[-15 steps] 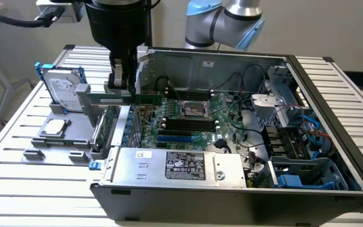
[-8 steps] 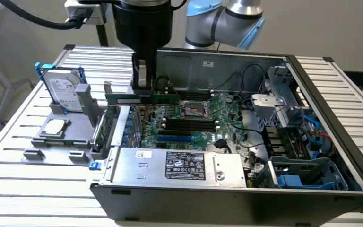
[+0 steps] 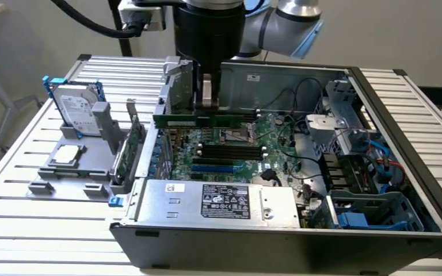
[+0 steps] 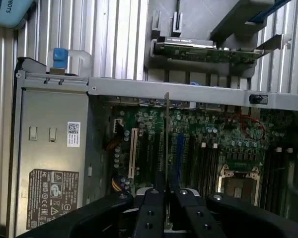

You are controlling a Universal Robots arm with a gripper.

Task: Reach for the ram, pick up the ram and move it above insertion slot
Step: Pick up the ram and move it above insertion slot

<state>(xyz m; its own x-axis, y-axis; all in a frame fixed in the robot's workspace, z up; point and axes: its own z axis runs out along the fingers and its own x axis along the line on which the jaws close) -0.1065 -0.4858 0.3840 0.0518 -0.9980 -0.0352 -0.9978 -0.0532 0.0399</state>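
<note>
My gripper (image 3: 208, 108) hangs inside the open computer case (image 3: 405, 144), shut on the ram (image 3: 205, 120). The ram is a long thin green stick, held level by its middle above the motherboard (image 3: 275, 144). It hovers just behind the CPU socket (image 3: 240, 134), with the row of black memory slots (image 3: 229, 151) in front of the socket. In the wrist view the ram (image 4: 167, 139) is seen edge-on as a thin line rising from between the fingers (image 4: 151, 208). There it runs over the board beside a blue slot (image 4: 179, 153), with the black memory slots (image 4: 203, 163) and CPU socket (image 4: 238, 181) further off.
A grey power supply (image 3: 217, 201) fills the case's front. Cables and a drive cage (image 3: 359, 167) crowd the exterior view's right. Outside the case on that view's left, a grey fixture (image 3: 67, 172) holds a silver hard drive (image 3: 75, 109), an upright green expansion card (image 3: 133, 146) and a CPU (image 3: 67, 154).
</note>
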